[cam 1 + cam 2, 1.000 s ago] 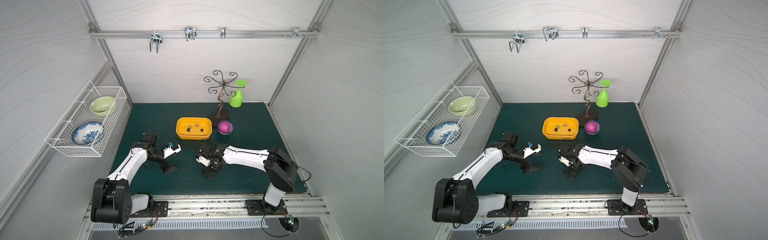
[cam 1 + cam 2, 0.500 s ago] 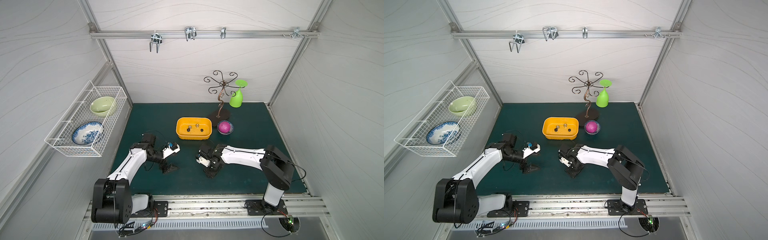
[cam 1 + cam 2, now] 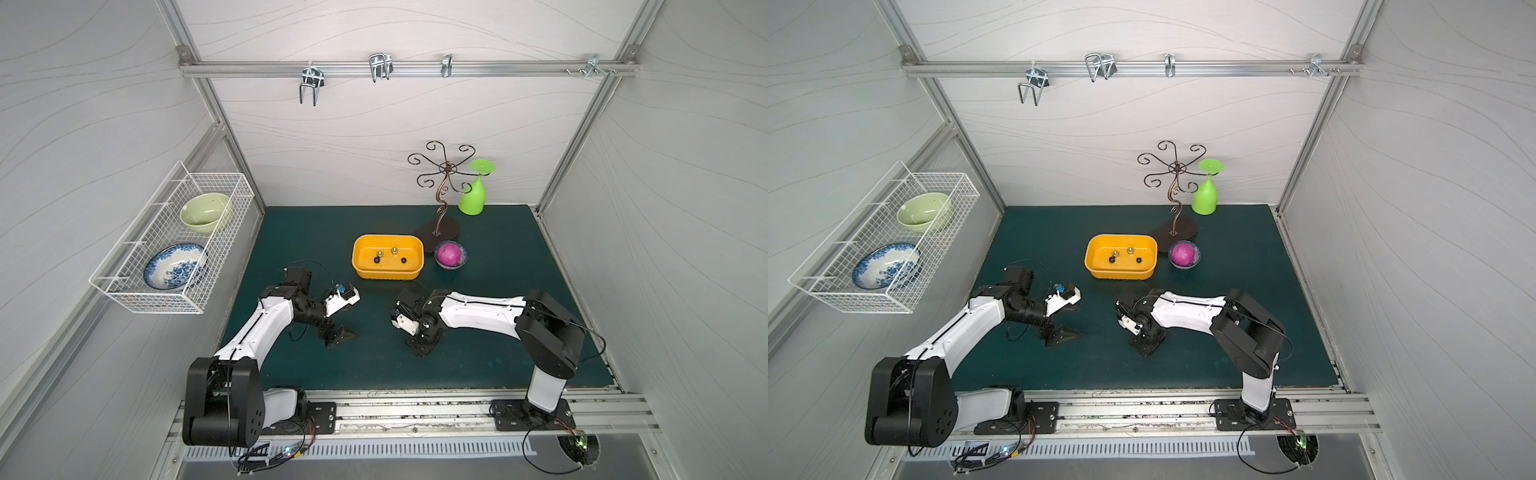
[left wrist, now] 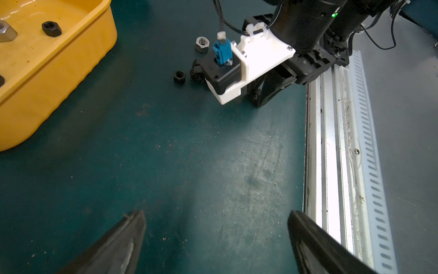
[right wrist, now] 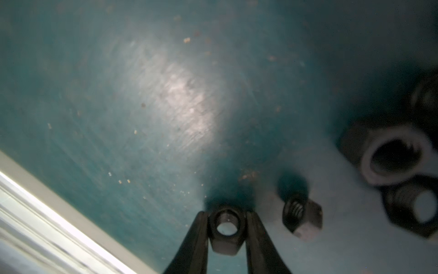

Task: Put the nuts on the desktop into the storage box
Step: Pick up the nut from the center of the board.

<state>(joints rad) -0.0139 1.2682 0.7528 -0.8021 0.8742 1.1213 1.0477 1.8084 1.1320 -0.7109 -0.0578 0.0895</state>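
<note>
My right gripper (image 5: 226, 221) is down on the desktop (image 3: 498, 270) and shut on a small black nut (image 5: 226, 229), which is pinched between both fingers. More nuts lie beside it: a black one (image 5: 301, 218), a larger grey one (image 5: 391, 156) and another black one (image 5: 414, 208). In the left wrist view a silver nut (image 4: 202, 44) and a black nut (image 4: 179, 77) lie by the right gripper's camera. The yellow storage box (image 3: 386, 272) holds several nuts (image 3: 393, 250). My left gripper (image 4: 215, 237) hovers open over bare desktop, left of the right gripper (image 3: 422, 345).
A small bowl with a pink ball (image 3: 450, 254) sits right of the box. A metal scroll stand (image 3: 442, 195) and a green glass (image 3: 473, 195) are behind it. A wire basket with bowls (image 3: 174, 241) hangs on the left wall. The grey rail (image 3: 415, 415) runs along the front.
The right gripper's fingers have closed onto the black nut, and the right arm has shifted slightly. The left arm has not moved.
</note>
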